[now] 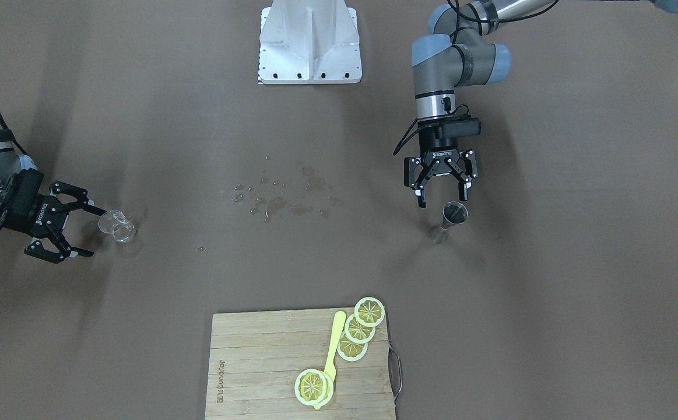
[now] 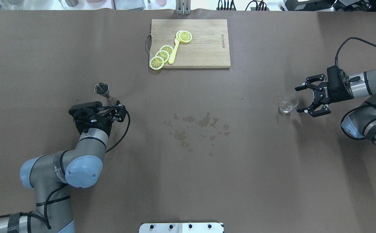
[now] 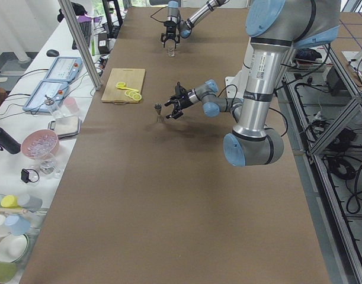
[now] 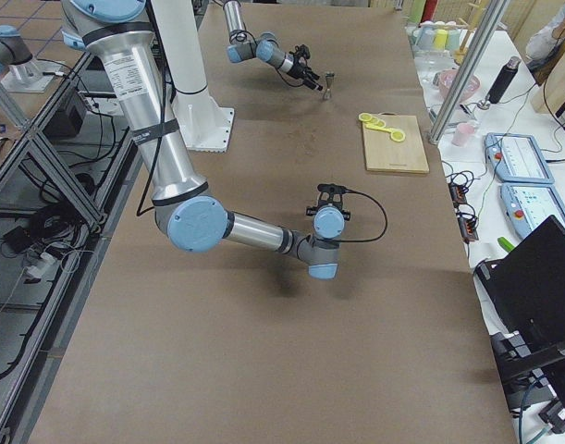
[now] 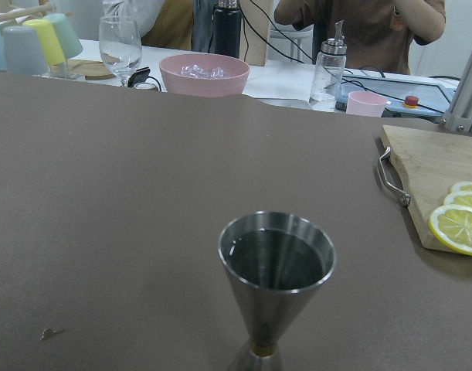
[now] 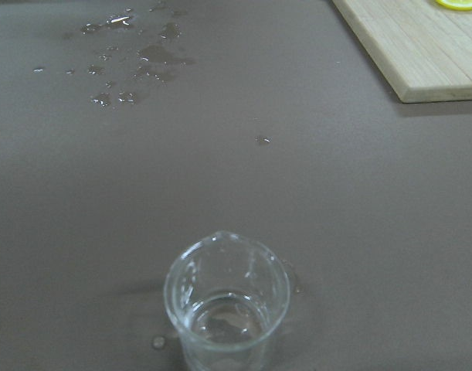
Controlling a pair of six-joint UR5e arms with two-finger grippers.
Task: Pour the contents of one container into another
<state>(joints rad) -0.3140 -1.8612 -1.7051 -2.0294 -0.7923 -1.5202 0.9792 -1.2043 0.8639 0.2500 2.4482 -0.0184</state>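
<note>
My spread left gripper (image 1: 442, 200) has the jigger (image 1: 454, 214) at 5 o'clock; my spread right gripper (image 1: 95, 232), the beaker (image 1: 118, 226) at 3; open worktop (image 1: 548, 291) around both.

Silver jigger (image 5: 276, 270), clr beaker (image 6: 226, 301), brn table (image 1: 548, 291), yel lemon slices (image 1: 359, 329), tan wood-grain board (image 1: 257, 361)

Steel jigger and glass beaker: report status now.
Left gripper open, just short of upright cone-shaped steel jigger. Right gripper open at small clear glass beaker, not gripping. Spilled droplets on table between them.
</note>
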